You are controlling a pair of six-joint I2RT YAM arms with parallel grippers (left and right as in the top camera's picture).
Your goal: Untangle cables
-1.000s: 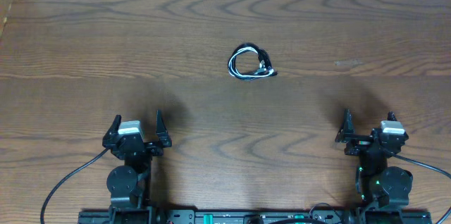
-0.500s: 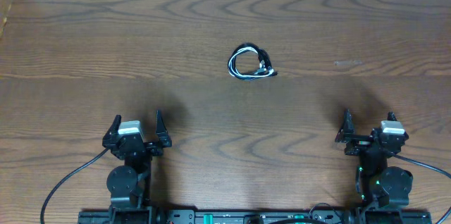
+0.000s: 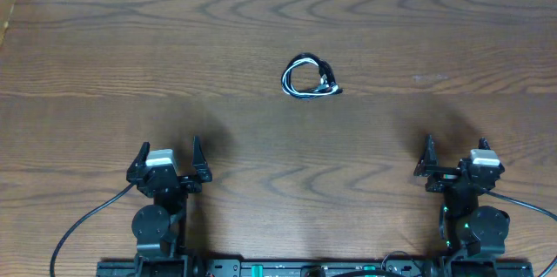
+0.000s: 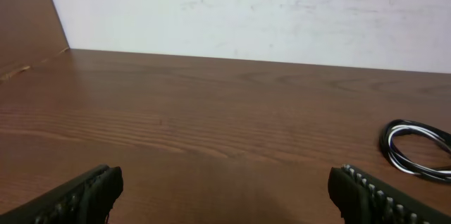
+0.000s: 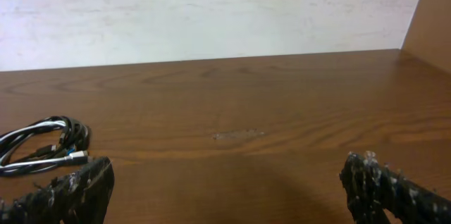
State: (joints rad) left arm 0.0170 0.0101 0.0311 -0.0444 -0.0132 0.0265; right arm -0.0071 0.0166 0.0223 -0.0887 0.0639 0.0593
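The cables (image 3: 309, 77) lie as one small coiled bundle of thin black and white cords on the brown wooden table (image 3: 278, 24), near its middle and toward the far side. The bundle shows at the right edge of the left wrist view (image 4: 417, 149) and at the left of the right wrist view (image 5: 44, 144). My left gripper (image 3: 168, 153) is open and empty near the front edge, well short and left of the bundle. My right gripper (image 3: 452, 155) is open and empty near the front edge, well short and right of it.
A white wall (image 4: 246, 13) runs along the table's far edge. A wooden side board stands at the far left (image 4: 28, 20) and another at the far right (image 5: 430, 20). Thick black robot cords (image 3: 83, 225) trail by the arm bases.
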